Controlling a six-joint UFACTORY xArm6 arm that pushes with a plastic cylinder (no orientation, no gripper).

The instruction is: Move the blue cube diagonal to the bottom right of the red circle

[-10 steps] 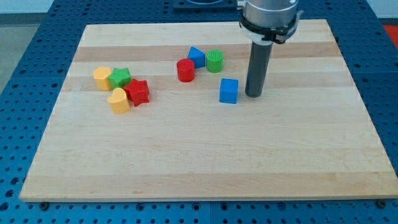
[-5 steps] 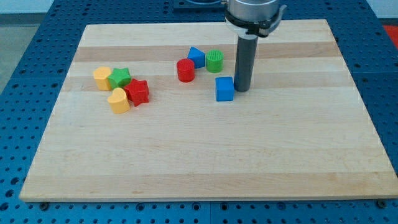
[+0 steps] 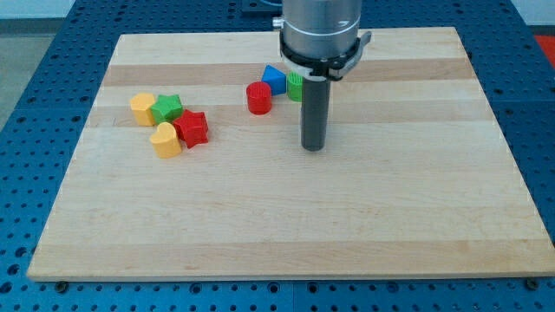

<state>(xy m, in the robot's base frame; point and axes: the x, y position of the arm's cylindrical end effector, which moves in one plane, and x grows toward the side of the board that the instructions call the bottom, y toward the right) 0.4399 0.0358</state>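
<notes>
The red circle point(image 3: 258, 98) stands on the wooden board point(image 3: 286, 217) left of centre near the view's top. My tip point(image 3: 313, 148) rests on the board to the lower right of the red circle. The blue cube does not show; the rod covers the spot where it last stood. A blue triangular block point(image 3: 274, 79) sits just to the upper right of the red circle. A green cylinder point(image 3: 295, 86) beside it is partly hidden by the rod.
A cluster lies at the view's left: an orange block point(image 3: 143, 109), a green star point(image 3: 168, 107), a red star point(image 3: 192, 127) and a yellow heart-like block point(image 3: 165, 139). The board sits on a blue perforated table point(image 3: 35, 52).
My rod has moved left and slightly toward the view's bottom, reaching the blue cube and nudging it left. The cube is now out of sight behind the rod.
</notes>
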